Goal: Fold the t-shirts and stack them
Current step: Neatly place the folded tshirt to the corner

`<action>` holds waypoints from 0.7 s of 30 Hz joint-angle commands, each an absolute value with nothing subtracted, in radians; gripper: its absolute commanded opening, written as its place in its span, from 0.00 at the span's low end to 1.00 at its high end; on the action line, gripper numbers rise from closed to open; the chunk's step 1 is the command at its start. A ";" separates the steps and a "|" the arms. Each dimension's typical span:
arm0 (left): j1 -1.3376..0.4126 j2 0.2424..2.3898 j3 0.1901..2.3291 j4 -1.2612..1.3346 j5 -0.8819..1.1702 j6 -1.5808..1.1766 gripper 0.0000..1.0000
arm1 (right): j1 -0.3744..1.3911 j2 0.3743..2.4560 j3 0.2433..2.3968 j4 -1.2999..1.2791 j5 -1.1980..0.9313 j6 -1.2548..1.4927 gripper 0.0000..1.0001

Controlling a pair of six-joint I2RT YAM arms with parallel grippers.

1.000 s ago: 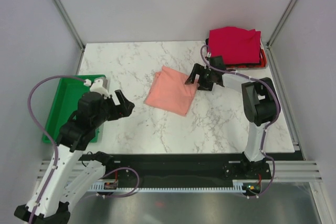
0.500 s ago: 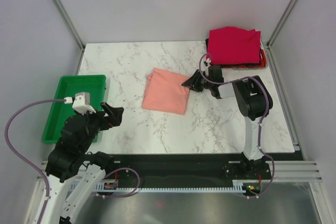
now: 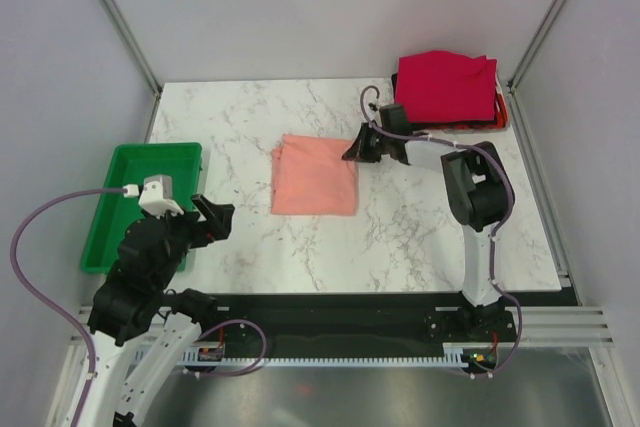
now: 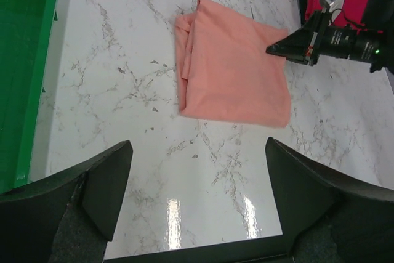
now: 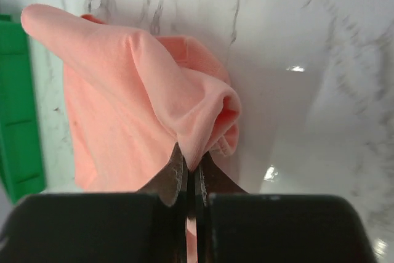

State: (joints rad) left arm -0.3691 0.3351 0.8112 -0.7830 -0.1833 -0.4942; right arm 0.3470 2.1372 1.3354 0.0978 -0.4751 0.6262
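Note:
A folded salmon-pink t-shirt (image 3: 315, 175) (image 4: 231, 72) lies on the marble table near its middle. My right gripper (image 3: 350, 155) (image 5: 192, 167) is shut on the shirt's (image 5: 123, 109) right edge, pinching a raised fold of cloth between its jaws. At the back right corner sits a stack of folded t-shirts (image 3: 447, 87), crimson red on top with orange-red and black edges showing beneath. Over the table's front left, my left gripper (image 3: 215, 213) (image 4: 197, 198) hangs open, well short of the pink shirt, nothing between its fingers.
A green plastic tray (image 3: 140, 202) (image 4: 21, 60) stands at the left edge of the table. Grey walls and metal posts enclose the table on three sides. The right arm's cable (image 3: 375, 112) loops above its wrist.
The right gripper closed on the pink shirt's right edge and shifted left, squaring the shirt. The left arm drew back towards its base and has since stayed put.

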 commanded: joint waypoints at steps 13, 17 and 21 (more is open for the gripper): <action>-0.367 0.360 0.801 -0.741 -0.216 -0.453 0.93 | 0.224 2.077 2.006 -0.655 -0.046 0.147 0.00; -0.368 0.370 0.799 -0.739 -0.212 -0.451 0.93 | 0.181 2.082 2.142 -0.687 -0.006 0.086 0.00; -0.367 0.394 0.801 -0.736 -0.201 -0.446 0.93 | 0.137 2.114 2.273 -0.709 -0.024 0.052 0.00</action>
State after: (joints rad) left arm -0.3687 0.3714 0.8047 -0.7822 -0.1902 -0.4908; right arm 0.1696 2.1006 2.1441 -0.6926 -0.0429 0.1146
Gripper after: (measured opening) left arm 0.930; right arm 0.030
